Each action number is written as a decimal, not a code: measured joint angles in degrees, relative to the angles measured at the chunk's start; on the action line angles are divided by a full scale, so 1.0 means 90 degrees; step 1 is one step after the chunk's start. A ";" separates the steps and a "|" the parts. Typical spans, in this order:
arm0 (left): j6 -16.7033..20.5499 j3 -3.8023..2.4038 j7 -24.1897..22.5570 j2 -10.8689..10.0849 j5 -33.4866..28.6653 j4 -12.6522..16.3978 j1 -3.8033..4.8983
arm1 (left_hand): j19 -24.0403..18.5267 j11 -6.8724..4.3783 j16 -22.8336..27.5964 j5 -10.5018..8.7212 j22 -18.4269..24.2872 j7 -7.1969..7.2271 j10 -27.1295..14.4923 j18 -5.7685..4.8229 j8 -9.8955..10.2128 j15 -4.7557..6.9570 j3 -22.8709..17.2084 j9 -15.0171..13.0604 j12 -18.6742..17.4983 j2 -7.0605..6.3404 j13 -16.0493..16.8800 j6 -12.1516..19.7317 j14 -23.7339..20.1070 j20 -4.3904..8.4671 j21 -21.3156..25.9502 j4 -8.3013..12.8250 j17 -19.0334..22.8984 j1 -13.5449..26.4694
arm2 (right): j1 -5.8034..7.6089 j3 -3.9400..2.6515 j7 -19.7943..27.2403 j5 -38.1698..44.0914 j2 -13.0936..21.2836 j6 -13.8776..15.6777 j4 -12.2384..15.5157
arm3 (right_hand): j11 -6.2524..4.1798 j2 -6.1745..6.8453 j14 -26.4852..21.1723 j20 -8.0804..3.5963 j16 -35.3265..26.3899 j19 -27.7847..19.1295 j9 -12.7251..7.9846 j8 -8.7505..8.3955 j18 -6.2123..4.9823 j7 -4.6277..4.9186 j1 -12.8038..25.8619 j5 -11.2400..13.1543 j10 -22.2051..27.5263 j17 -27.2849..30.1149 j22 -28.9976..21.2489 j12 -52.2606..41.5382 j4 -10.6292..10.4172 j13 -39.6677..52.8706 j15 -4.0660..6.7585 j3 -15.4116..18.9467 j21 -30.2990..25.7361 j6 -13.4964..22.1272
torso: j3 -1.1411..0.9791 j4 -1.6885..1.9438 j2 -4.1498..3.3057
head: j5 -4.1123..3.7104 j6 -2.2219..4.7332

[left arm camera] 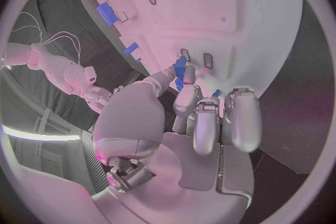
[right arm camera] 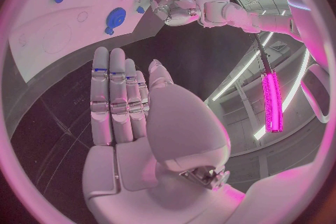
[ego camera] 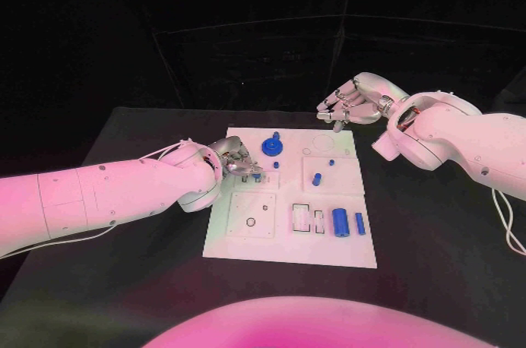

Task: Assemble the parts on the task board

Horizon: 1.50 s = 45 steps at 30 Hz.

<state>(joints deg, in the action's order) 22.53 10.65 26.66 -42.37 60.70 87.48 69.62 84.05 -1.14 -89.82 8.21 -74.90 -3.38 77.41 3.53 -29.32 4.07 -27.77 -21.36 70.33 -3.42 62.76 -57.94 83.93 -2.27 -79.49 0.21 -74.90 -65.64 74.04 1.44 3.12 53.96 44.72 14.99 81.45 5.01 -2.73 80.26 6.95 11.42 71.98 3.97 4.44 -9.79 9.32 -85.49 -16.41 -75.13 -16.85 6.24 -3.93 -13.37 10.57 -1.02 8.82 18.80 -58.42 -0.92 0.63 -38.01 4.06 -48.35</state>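
The white task board (ego camera: pixel 290 238) lies mid-table. My left hand (ego camera: pixel 233 162) is at the board's left edge and pinches a small blue part (left arm camera: pixel 181 71) between thumb and a finger, low over the board (left arm camera: pixel 231 17). My right hand (ego camera: pixel 351 105) hovers past the board's far edge with its fingers (right arm camera: pixel 115 95) straight and nothing in them. On the board lie a round blue part (ego camera: pixel 272 146), a short blue pin (ego camera: pixel 317 179), a blue cylinder (ego camera: pixel 340 221) and a thin blue bar (ego camera: pixel 359 223). The right wrist view shows the round blue part (right arm camera: pixel 115 15) and my left hand (right arm camera: pixel 171 5).
The black table (ego camera: pixel 438 234) surrounds the board on all sides. Empty slots and holes (ego camera: pixel 252 222) mark the board's near left quarter. White cables (ego camera: pixel 506 219) hang beside my right arm.
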 measured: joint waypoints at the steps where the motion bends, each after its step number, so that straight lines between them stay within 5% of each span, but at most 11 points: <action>1: -0.0002 0.0001 0.0004 0.0006 0.0002 -0.0010 -0.0001 | 0.0000 0.0000 0.0000 0.0000 0.0000 0.0000 0.0001 0.0000 0.0000 0.0000 -0.0019 0.0000 0.0000 -0.0011 0.0000 0.0000 0.0000 0.0000 0.0000 0.0001 0.0000 0.0011 | 0.0000 0.0000 0.0000 0.0000 0.0000 0.0000 0.0000 | 0.0000 0.0000 0.0000 0.0000 0.0000 0.0000 0.0000 0.0000 0.0000 0.0000 0.0000 0.0000 0.0000 0.0000 0.0000 0.0000 0.0000 0.0000 0.0000 0.0000 0.0000 0.0000 | -0.0001 -0.0002 0.0001 | -0.0001 -0.0001; 45: -0.0324 -0.0010 0.0089 0.0119 0.0039 -0.0092 0.0008 | 0.0000 0.0000 0.0000 -0.0024 -0.0004 0.0012 0.0045 0.0000 -0.0076 -0.0001 -0.0110 -0.0042 0.0026 -0.0075 0.0032 -0.0012 -0.0001 0.0000 0.0000 0.0040 0.0000 0.0070 | 0.0000 0.0000 0.0015 -0.0007 0.0005 0.0000 0.0002 | 0.0000 0.0000 0.0000 0.0000 0.0000 0.0000 0.0000 0.0000 0.0000 0.0000 0.0000 -0.0027 0.0000 -0.0001 -0.0007 0.0000 -0.0023 0.0001 0.0000 0.0024 0.0000 0.0000 | -0.0006 0.0001 0.0001 | -0.0022 -0.0042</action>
<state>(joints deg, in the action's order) 19.61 10.56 27.47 -41.30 61.05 86.66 69.70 84.05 -1.15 -89.82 7.99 -74.94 -3.28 77.82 3.53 -30.01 4.06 -28.76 -21.74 70.57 -4.09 63.05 -58.04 83.92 -2.27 -79.49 0.57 -74.90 -65.00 74.04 1.44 3.25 53.90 44.77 14.99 81.47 5.01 -2.73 80.26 6.95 11.42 71.98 3.97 4.44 -9.79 9.32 -85.49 -16.65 -75.13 -16.86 6.17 -3.93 -13.58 10.58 -1.02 9.03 18.80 -58.42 -0.97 0.64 -38.00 3.87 -48.72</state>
